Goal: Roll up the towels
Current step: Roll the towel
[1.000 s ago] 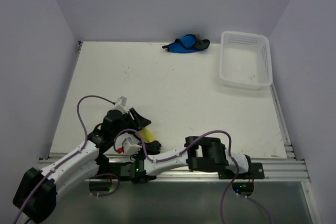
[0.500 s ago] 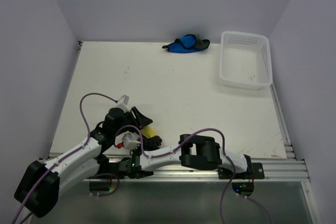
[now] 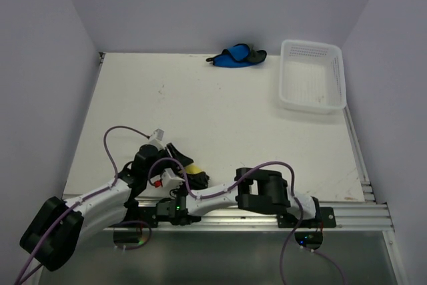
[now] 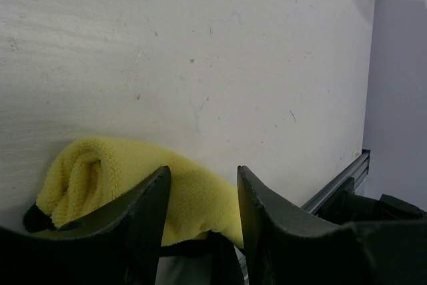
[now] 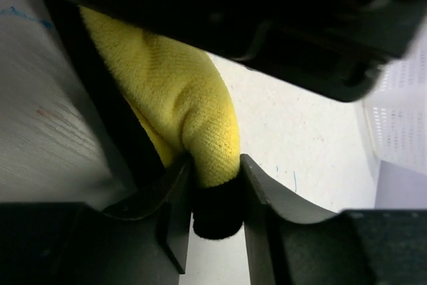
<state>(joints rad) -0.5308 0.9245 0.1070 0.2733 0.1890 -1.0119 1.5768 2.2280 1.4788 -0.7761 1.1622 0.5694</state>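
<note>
From above, a bright yellow terry towel [image 3: 192,168] lies bunched at 7 o'clock on the white counter [image 3: 220,125], tucked beneath both wrists. A bright blue towel with dark edging [image 3: 233,56] sits crumpled at 12 o'clock, and a white perforated plastic basket [image 3: 312,103] stands at 2 o'clock.

Left wrist camera: the left jaws straddle the rolled yellow cloth; I cannot tell whether they squeeze it.

Right wrist camera: the right jaws are opening around the roll's dark-edged end.
</note>
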